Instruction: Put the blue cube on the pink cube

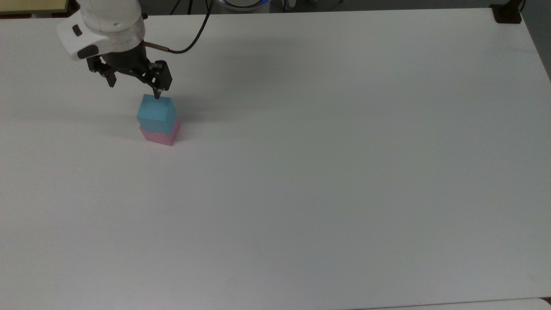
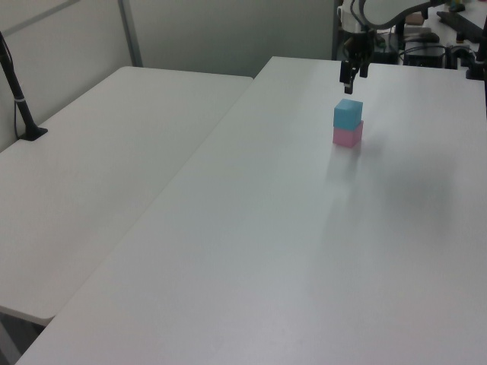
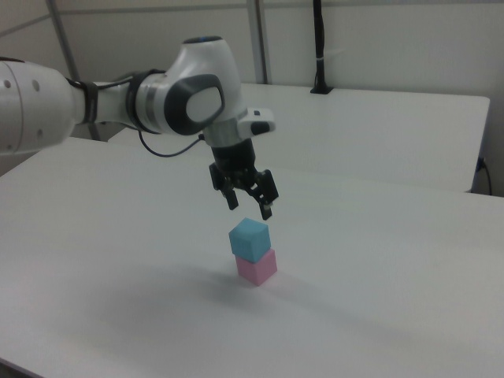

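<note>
The arm [image 3: 118, 102] is glossy white, built of rounded, bulging segments. In the right view a dark grey round cap sits on the side of its last big joint, with a small blue patch at that joint's top, and a black ring separates 2 white segments farther back. A white flange [image 1: 92, 38] with 2 small dark oval marks caps the wrist in the top view. Below it hangs the black gripper [image 3: 247, 201], angular and matte, with 2 slim dark fingers [image 3: 266, 209] set apart. A thin black cable [image 1: 189, 41] leaves a short metal plug at the wrist and loops away.
</note>
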`<state>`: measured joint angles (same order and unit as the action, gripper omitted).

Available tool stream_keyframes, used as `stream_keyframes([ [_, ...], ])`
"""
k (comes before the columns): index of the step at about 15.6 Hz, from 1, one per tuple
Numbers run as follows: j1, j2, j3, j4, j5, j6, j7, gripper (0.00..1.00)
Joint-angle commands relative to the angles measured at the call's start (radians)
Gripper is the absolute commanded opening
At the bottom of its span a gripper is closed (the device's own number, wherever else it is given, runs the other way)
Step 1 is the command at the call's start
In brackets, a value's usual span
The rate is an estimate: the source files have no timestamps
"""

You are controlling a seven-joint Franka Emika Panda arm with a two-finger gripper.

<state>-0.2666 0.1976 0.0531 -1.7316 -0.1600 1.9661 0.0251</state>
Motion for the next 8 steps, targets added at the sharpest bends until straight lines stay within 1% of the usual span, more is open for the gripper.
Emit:
stream_keyframes([
  [1, 0.090, -0.038, 0.001, 0.030, 0.003, -0.108, 0.004, 1.00],
  [3, 0.154, -0.069, -0.004, 0.037, 0.005, -0.159, 0.036, 1.00],
  [4, 0.187, -0.092, -0.015, 0.037, 0.011, -0.177, 0.091, 1.00],
  [5, 0.220, -0.113, -0.028, 0.037, 0.037, -0.197, 0.178, 1.00],
  [8, 0.265, -0.147, -0.067, 0.037, 0.135, -0.256, 0.213, 1.00],
])
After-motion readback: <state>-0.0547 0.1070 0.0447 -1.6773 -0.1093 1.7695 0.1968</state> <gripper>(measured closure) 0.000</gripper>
